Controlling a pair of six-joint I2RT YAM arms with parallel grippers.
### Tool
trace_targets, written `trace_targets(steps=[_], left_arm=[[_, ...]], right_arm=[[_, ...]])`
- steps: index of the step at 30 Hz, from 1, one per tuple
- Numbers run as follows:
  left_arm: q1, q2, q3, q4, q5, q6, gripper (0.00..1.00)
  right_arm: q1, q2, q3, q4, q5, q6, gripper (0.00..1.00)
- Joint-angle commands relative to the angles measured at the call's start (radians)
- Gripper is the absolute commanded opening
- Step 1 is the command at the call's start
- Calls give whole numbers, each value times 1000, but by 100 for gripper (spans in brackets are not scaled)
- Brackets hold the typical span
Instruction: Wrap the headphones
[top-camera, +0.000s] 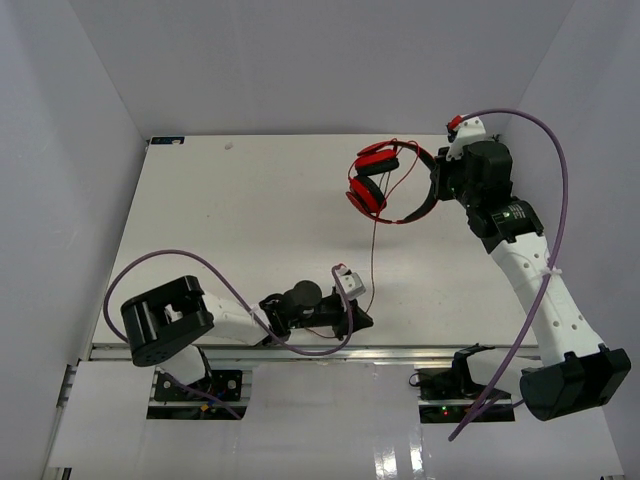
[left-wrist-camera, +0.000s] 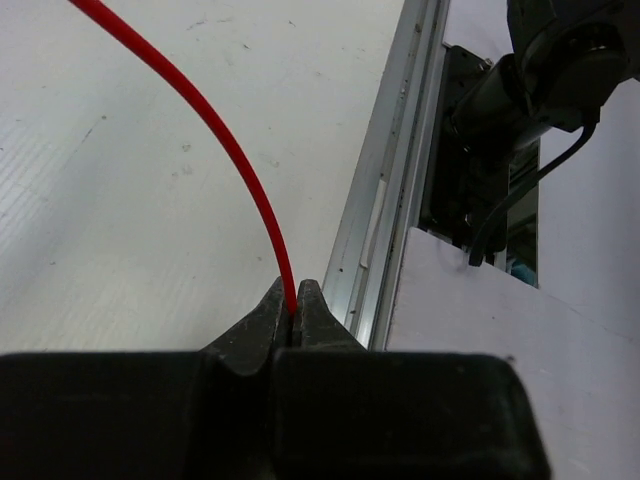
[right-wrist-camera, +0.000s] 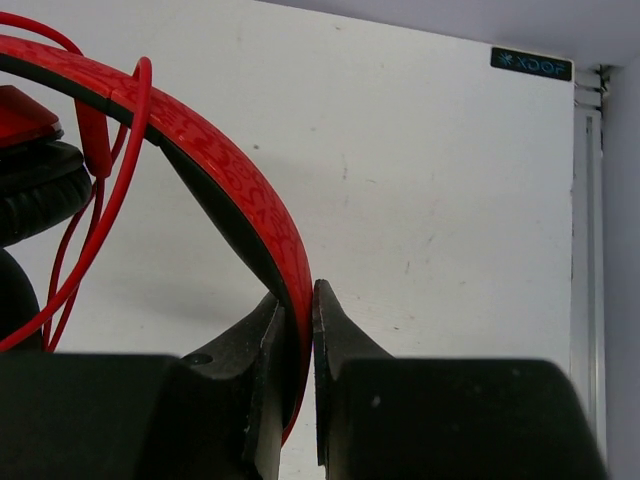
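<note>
The right gripper (right-wrist-camera: 300, 292) is clamped on the headband (right-wrist-camera: 245, 195) of the headphones (top-camera: 383, 183), which hang near the back of the table (top-camera: 240, 220), just right of centre. The left gripper (left-wrist-camera: 297, 292) pinches the thin red cable (left-wrist-camera: 215, 135) near the table's front edge, and the cable runs up toward the earcups.

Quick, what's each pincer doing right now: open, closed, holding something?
Left pincer: closed, pinching the thin red cable.
Right pincer: closed, gripping the red headband.
</note>
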Motion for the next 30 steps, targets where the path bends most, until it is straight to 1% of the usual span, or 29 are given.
trace_targets(steps=[1, 4, 7, 10, 12, 16, 19, 26, 30], left_arm=[[-43, -90, 90, -219, -50, 58, 0], [-64, -141, 146, -350, -74, 103, 0], [-69, -197, 192, -484, -90, 138, 0], [-69, -246, 262, -604, -128, 208, 0], [-69, -275, 298, -675, -171, 254, 0], [-68, -303, 374, -800, -236, 363, 2], [-67, -294, 443, -884, -303, 430, 2], [-19, -279, 524, -913, -336, 520, 0], [44, -266, 572, -921, -313, 550, 0]], right_arm=[[-6, -14, -87, 209, 199, 2, 8], [-6, -12, -157, 271, 244, -62, 8], [-3, -13, -212, 317, 243, -124, 8], [-1, -24, -271, 346, 166, -244, 8], [-1, -58, -340, 356, 77, -357, 8], [3, -95, -402, 315, -122, -465, 8], [5, -106, -425, 280, -195, -511, 8], [8, -150, -473, 207, -394, -553, 8], [15, -172, -507, 177, -440, -563, 8]])
